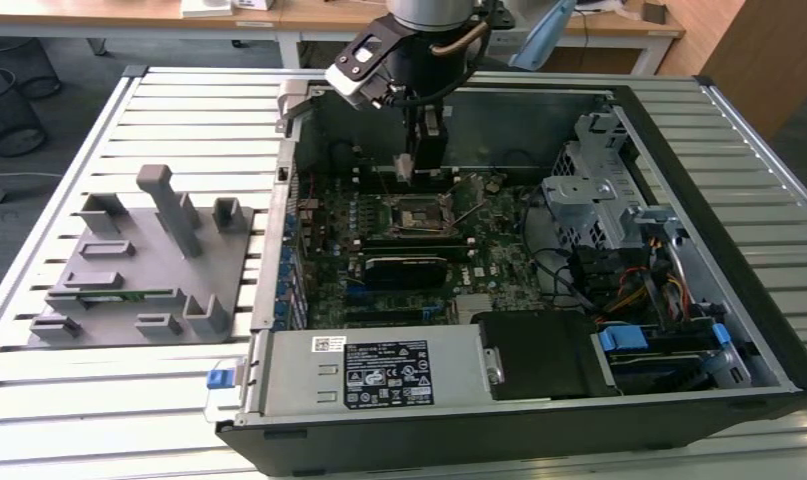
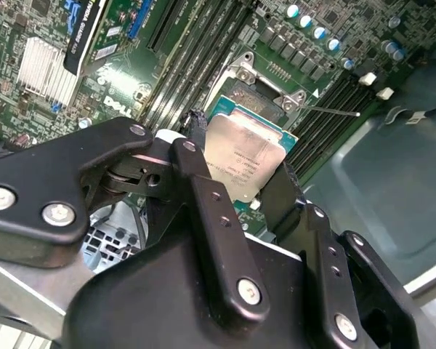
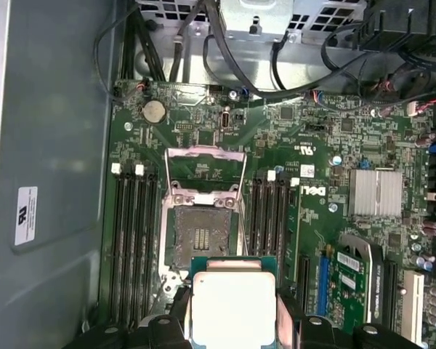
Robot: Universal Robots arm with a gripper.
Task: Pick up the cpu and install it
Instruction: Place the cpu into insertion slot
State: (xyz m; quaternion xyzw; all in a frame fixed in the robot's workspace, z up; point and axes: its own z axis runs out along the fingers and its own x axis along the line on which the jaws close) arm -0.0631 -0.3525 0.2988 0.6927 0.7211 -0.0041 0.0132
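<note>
The cpu (image 2: 243, 156), a flat square chip with a silver top and a green rim, is clamped by its edges between my two black fingers. My gripper (image 2: 241, 166) is shut on it. In the first wrist view the cpu (image 3: 232, 302) hangs just beside the open motherboard socket (image 3: 203, 233), whose metal load frame is folded back. In the exterior view my gripper (image 1: 406, 170) reaches down into the open computer case, a little above and behind the socket (image 1: 417, 215). The chip is held above the board and touches nothing.
The case walls (image 1: 670, 150) surround the board. Memory slots (image 3: 134, 240) flank the socket on both sides. A finned heatsink (image 3: 376, 193), cables (image 3: 291, 80), a drive cage (image 1: 590, 190) and the power supply (image 1: 376, 372) lie nearby. A grey parts fixture (image 1: 123, 270) sits on the slatted table.
</note>
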